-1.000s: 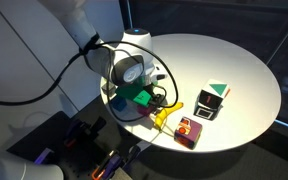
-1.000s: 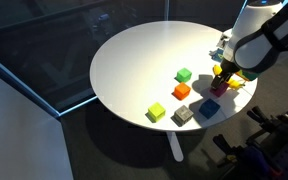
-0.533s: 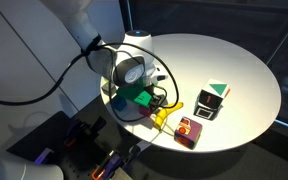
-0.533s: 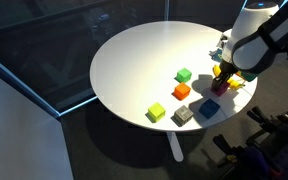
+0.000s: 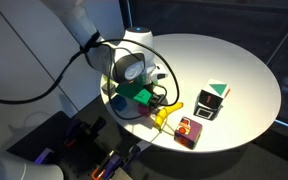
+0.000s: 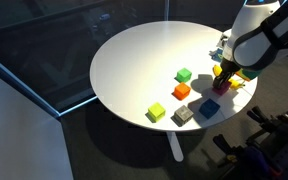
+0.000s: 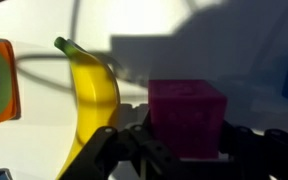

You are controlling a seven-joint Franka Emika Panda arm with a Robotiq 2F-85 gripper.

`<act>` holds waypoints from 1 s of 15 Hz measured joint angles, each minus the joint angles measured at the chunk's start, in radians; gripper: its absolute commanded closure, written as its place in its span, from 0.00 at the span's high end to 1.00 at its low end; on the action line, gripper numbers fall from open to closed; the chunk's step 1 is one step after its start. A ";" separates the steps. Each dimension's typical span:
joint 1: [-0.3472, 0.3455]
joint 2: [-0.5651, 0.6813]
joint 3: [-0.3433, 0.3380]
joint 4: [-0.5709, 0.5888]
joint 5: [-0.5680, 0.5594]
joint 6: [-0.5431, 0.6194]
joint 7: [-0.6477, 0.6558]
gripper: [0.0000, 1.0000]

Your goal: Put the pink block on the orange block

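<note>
The pink block (image 7: 187,115), a small magenta cube, fills the middle of the wrist view. It sits on the white table between my black fingers, and my gripper (image 7: 187,142) is shut on it, a finger against each side. In an exterior view my gripper (image 6: 222,80) reaches down at the table's right edge, and the pink block (image 6: 220,88) shows only partly beneath it. The orange block (image 6: 182,91) lies a short way to the left, free, just below a green cube (image 6: 184,75).
A banana (image 7: 94,100) lies right beside the pink block. A blue cube (image 6: 210,108), a grey cube (image 6: 183,116) and a yellow-green cube (image 6: 156,112) sit along the near rim. A printed pink-and-yellow box (image 5: 190,132) and a black box (image 5: 206,105) stand nearby.
The arm has barely moved in either exterior view. No closing of the fingers can be made out at this size.
</note>
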 measured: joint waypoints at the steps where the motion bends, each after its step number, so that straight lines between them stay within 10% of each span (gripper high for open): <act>1: 0.000 -0.013 0.000 0.000 -0.001 -0.021 0.000 0.25; 15: 0.067 -0.182 0.022 -0.010 -0.027 -0.188 0.000 0.25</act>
